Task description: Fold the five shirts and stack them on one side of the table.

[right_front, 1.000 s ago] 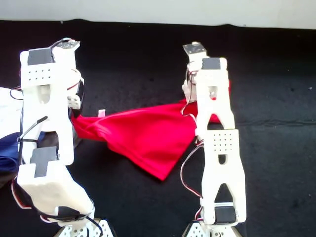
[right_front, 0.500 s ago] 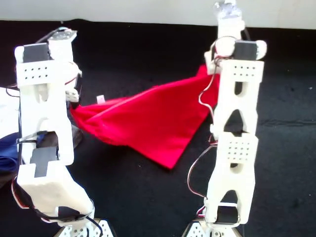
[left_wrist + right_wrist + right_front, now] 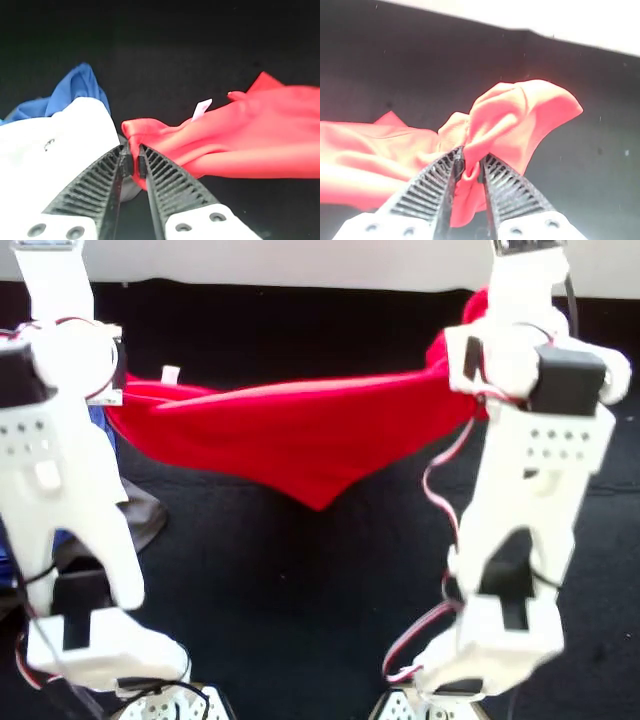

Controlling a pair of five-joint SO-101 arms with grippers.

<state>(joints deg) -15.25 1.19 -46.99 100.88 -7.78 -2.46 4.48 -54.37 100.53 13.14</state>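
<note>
A red shirt point(image 3: 300, 430) hangs stretched in the air between the two arms, sagging to a point in the middle above the black table point(image 3: 300, 590). My left gripper point(image 3: 134, 159) is shut on one bunched end of the red shirt point(image 3: 240, 140), near its small white tag point(image 3: 202, 108). My right gripper point(image 3: 469, 165) is shut on the other bunched end of the red shirt point(image 3: 515, 120). In the high view the left arm point(image 3: 60, 460) stands at the left and the right arm point(image 3: 520, 470) at the right, both raised high.
White cloth point(image 3: 55, 140) and blue cloth point(image 3: 75, 90) lie heaped below the left gripper, at the table's left side. A blue patch point(image 3: 97, 420) shows behind the left arm. A pale wall strip point(image 3: 300, 260) borders the table's far edge.
Both arms have risen and lifted the red shirt off the table. It lay spread and slack a second ago; now it hangs taut between the grippers.
</note>
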